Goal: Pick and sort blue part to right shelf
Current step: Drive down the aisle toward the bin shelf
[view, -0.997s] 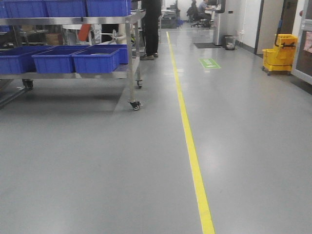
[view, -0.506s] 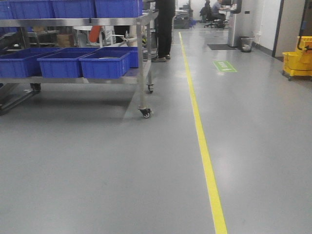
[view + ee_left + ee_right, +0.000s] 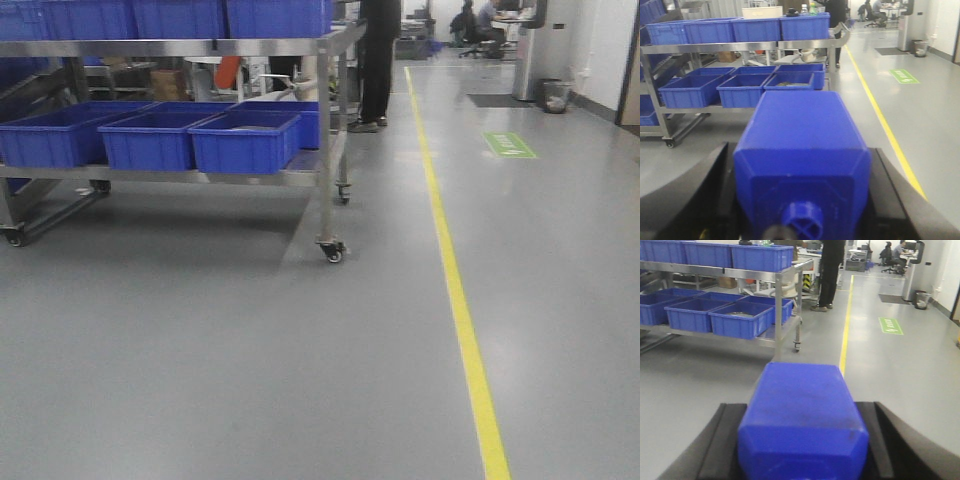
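My left gripper [image 3: 802,200] is shut on a blue part [image 3: 802,145], a chunky blue block with a round stub at its near end, which fills the lower left wrist view between the black fingers [image 3: 695,192]. My right gripper [image 3: 802,450] is shut on a second blue part [image 3: 802,415], a smooth blue block held between its black fingers [image 3: 720,445]. A wheeled steel shelf cart [image 3: 330,150] with several blue bins [image 3: 245,140] stands ahead at the left; it also shows in the left wrist view [image 3: 832,55] and the right wrist view [image 3: 777,305]. Neither gripper shows in the front view.
A yellow floor line [image 3: 455,290] runs away down the grey floor to the right of the cart. A person in black [image 3: 378,60] stands past the cart's far end. A green floor sign [image 3: 508,145], a waste bin [image 3: 555,95] and seated people lie farther back.
The front view has swung left: the cart and the yellow line have shifted right and look nearer, and the yellow mop bucket has left the frame at the right.
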